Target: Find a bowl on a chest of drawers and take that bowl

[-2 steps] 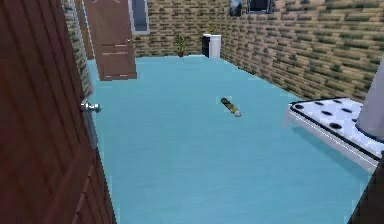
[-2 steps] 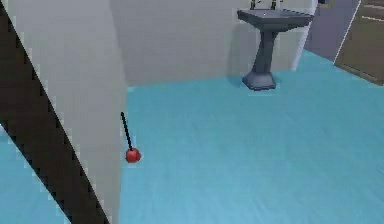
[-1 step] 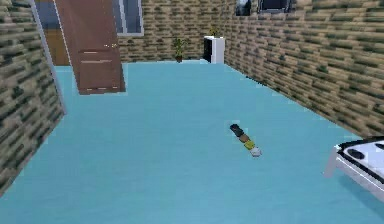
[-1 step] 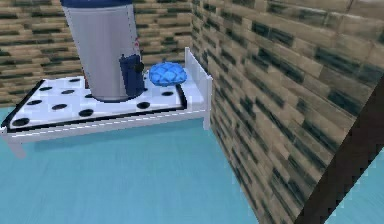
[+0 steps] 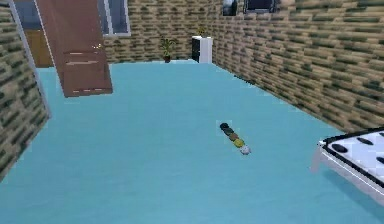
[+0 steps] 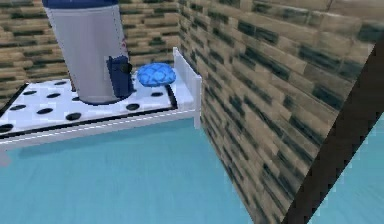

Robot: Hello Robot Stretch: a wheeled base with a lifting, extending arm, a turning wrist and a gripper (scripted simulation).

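Observation:
A room with a teal floor (image 5: 160,150) and brick walls lies ahead. At the far end a narrow white upright unit (image 5: 203,48) stands against the wall, with a small potted plant (image 5: 166,47) next to it. In the arm side view a big grey-blue cylinder (image 6: 88,45) stands on a bed (image 6: 60,105) that has a white cover with black dots. A small dark blue piece (image 6: 118,74) sits at the cylinder's side, and a round blue cushion (image 6: 157,75) lies by the bed's end board.
A brown door (image 5: 78,45) stands ajar at the forward view's left. A long thin dark and yellow object (image 5: 235,138) lies on the floor mid-room. The bed's corner (image 5: 355,155) juts in at the right. A brick wall (image 6: 280,90) runs close, with a dark slanted bar (image 6: 335,160) before it.

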